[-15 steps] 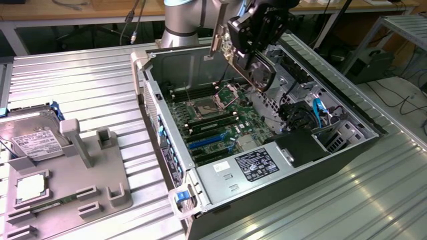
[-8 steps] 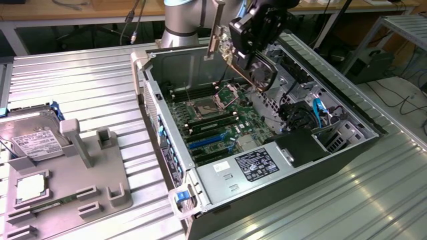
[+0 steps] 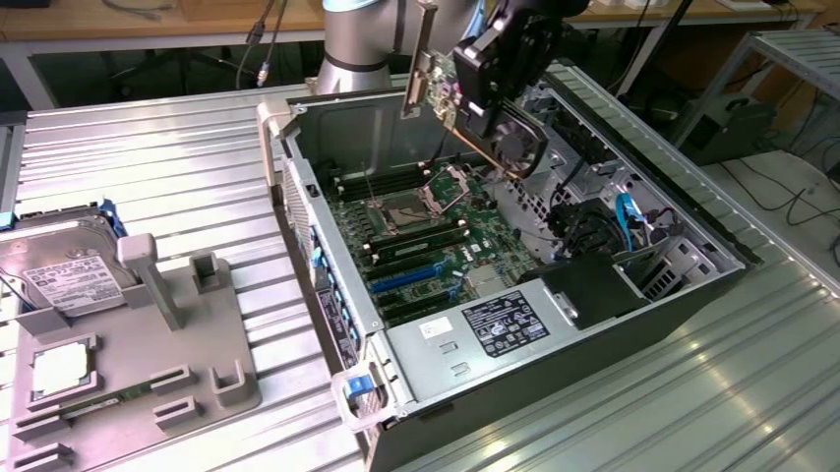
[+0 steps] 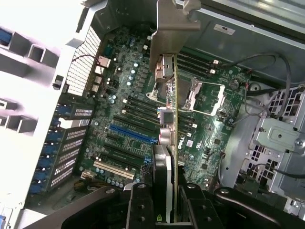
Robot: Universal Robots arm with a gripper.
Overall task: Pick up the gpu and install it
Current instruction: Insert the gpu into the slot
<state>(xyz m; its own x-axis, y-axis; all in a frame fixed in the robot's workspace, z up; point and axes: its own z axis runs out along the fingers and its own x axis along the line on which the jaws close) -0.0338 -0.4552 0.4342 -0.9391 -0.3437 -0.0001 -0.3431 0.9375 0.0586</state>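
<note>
Black, stiff, light but fragile I reckon, so my gripper (image 4: 164, 209) pinches the gpu (image 4: 167, 129) across its faces, hanging above the motherboard (image 4: 126, 112).

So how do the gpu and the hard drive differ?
The gpu hangs tilted in the pincer above the open computer case; the hard drive sits in the grey holder outside it. The gpu is dark with a fan; the hard drive silver, white-labelled. Both are flat rectangular parts.
</note>
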